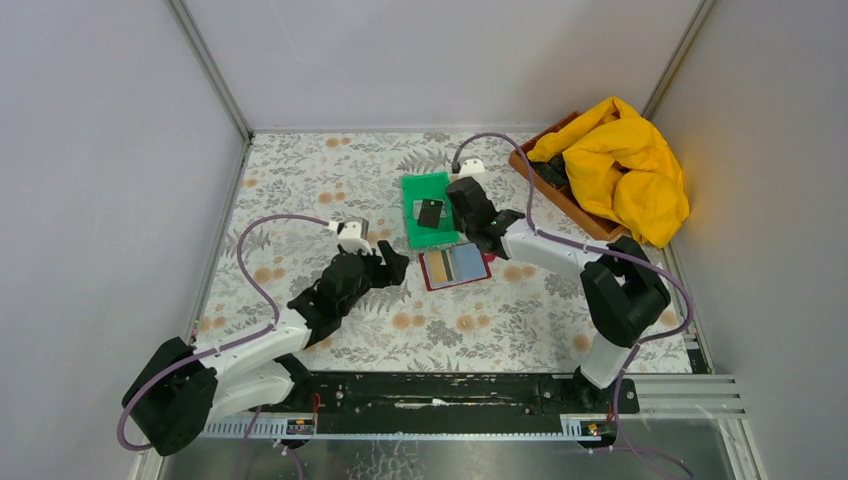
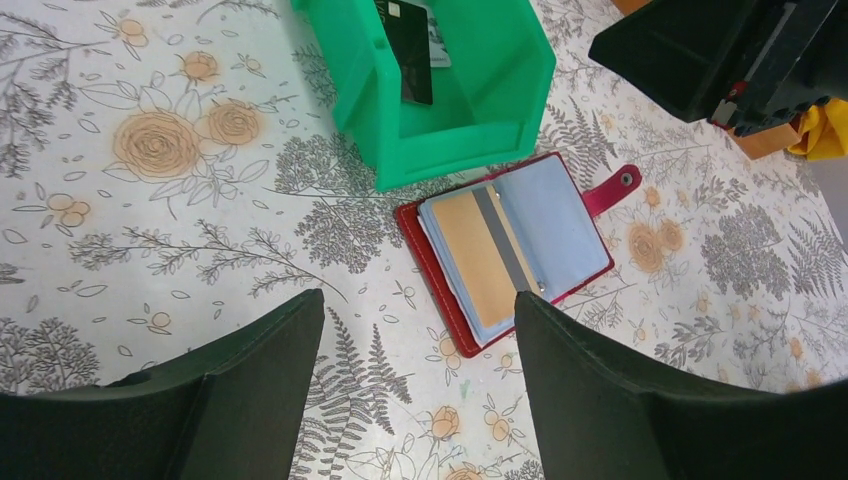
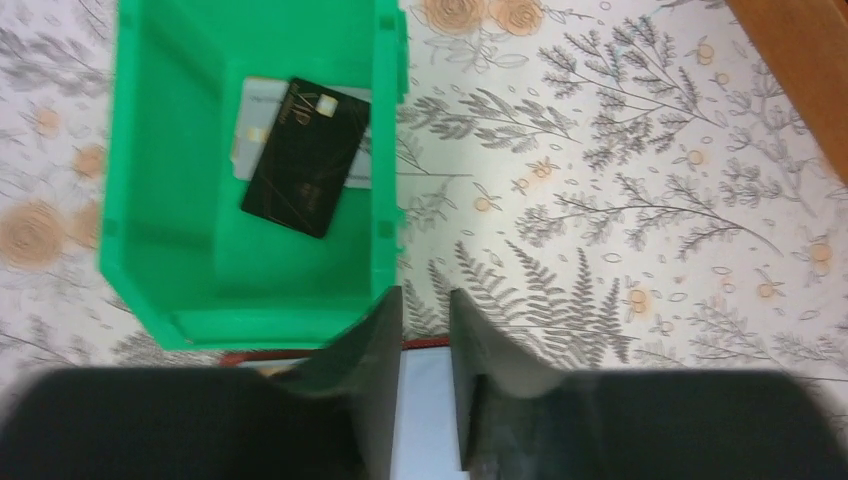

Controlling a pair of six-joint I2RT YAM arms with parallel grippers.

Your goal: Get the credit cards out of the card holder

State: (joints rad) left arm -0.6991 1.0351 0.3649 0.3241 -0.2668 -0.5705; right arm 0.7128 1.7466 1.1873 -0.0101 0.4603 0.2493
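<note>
Empty left tool [image 2: 418, 305] gapes near the dark red folding card holder [image 2: 510, 250]. Empty right tool [image 3: 425, 295], narrowly parted, hovers beside a green plastic bin [image 3: 385, 150] holding a black card [image 3: 305, 157].

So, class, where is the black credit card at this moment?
In the right wrist view, the black card lies inside the green bin, overlapping a grey-silver card; the bin sits mid-table, just beyond the open card holder.

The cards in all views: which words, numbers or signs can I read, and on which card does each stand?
"VIP", gold, blurred, so uncertain: on the black card in the bin.
Grey card under it: marks too blurred to read.
Gold card in the holder: no text shows.
</note>
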